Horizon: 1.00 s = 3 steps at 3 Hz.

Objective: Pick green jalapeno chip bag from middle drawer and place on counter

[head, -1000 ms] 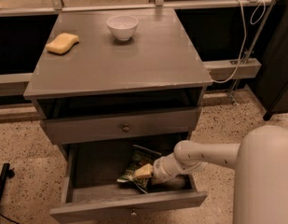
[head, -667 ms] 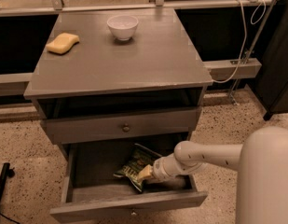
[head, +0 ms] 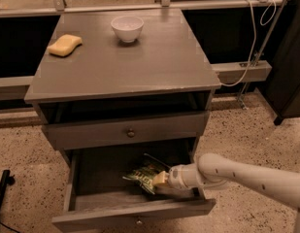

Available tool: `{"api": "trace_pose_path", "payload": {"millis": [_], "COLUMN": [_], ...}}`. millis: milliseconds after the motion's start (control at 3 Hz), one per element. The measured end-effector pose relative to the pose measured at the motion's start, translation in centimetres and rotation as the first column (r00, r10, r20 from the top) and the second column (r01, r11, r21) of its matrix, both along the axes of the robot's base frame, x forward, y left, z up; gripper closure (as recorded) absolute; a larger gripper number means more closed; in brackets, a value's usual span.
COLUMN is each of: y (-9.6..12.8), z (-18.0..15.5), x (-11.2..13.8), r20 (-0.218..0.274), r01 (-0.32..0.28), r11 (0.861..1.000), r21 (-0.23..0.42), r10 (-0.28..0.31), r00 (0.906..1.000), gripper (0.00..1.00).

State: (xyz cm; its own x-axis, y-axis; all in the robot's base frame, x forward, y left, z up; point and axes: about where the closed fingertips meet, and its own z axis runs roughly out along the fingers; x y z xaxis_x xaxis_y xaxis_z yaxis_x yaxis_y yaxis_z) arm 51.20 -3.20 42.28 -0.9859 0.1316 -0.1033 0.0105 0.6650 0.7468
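The green jalapeno chip bag sits crinkled and tilted inside the open middle drawer, right of its centre, with one end raised off the dark floor. My gripper reaches into the drawer from the right on a white arm and is shut on the bag's right end. The counter is the grey cabinet top above.
A yellow sponge and a white bowl stand at the back of the counter. A closed drawer front with a round dark knob lies above the open drawer. A white cable hangs at the right.
The bag has tipped up and risen a little off the drawer floor with the gripper on it. The arm has shifted slightly to the right.
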Motion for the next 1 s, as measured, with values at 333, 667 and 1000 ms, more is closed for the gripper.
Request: {"api": "trace_pose_path", "payload": {"millis": [333, 667, 1000], "y": [-0.8, -2.3, -4.7], "z": [6.4, 14.6, 25.5], "x": [-1.1, -2.5, -4.2], "r20": [0.152, 0.325, 0.500], "r01": [-0.036, -0.107, -0.195], "r11": [0.996, 0.986, 0.977], "r21": [0.079, 0.127, 0.085], "r10": [0.024, 0.061, 0.127], "r00": [0.9881, 0.9438, 0.8568], "gripper": [1.00, 1.00, 1.00]}}
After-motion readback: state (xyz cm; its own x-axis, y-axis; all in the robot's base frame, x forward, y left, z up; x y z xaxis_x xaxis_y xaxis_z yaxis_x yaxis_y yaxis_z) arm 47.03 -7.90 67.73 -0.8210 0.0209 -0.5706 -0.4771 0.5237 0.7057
